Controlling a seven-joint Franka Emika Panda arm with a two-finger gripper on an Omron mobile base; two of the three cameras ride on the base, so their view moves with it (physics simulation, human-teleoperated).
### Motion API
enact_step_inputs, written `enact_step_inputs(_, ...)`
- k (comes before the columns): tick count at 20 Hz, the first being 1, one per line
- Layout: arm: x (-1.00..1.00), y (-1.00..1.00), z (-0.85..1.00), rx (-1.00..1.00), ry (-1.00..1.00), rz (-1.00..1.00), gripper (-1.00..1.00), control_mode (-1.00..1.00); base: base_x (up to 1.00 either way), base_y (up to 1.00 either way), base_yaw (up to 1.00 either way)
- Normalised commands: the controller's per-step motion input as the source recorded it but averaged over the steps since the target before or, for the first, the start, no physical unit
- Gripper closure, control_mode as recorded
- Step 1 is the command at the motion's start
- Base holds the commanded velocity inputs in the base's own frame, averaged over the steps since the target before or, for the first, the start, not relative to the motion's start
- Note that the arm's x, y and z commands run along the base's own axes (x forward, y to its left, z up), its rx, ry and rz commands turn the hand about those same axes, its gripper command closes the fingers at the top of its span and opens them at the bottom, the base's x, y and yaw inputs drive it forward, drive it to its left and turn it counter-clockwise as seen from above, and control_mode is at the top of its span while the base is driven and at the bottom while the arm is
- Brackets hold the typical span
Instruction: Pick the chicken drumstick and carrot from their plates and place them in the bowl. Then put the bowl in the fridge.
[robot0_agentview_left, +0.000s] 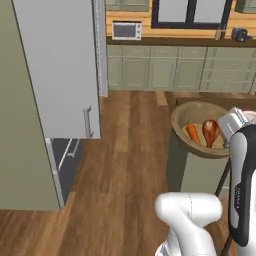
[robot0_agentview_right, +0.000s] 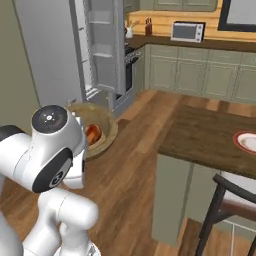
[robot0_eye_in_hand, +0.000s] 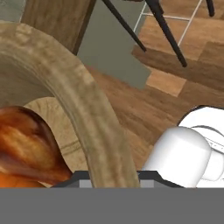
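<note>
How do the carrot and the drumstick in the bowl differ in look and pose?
The carrot is bright orange and matte; the drumstick is glossy reddish-brown. The carrot tapers evenly to a point, while the drumstick is bulbous at one end and thin at the other. In the left base view the carrot lies left of the drumstick. Both are similar in length and rest inside the wooden bowl.

Dark wooden counter top (robot0_agentview_right: 210, 135) on pale green cabinet sides, with a white red-rimmed plate (robot0_agentview_right: 248, 142) near its right edge. Brown plank floor (robot0_agentview_left: 130, 165) underneath, a dark chair (robot0_agentview_right: 227, 210) standing on it.
</note>
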Motion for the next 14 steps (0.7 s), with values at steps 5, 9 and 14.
enact_step_inputs(5, 0.00, 0.00, 0.00, 0.00, 0.00, 0.00, 1.00, 1.00, 1.00, 0.55, -0.36)
enact_step_inputs(9, 0.00, 0.00, 0.00, 0.00, 0.00, 0.00, 1.00, 1.00, 1.00, 0.17, -0.32)
enact_step_inputs(14, 0.00, 0.00, 0.00, 0.00, 0.00, 0.00, 1.00, 1.00, 1.00, 0.30, -0.26)
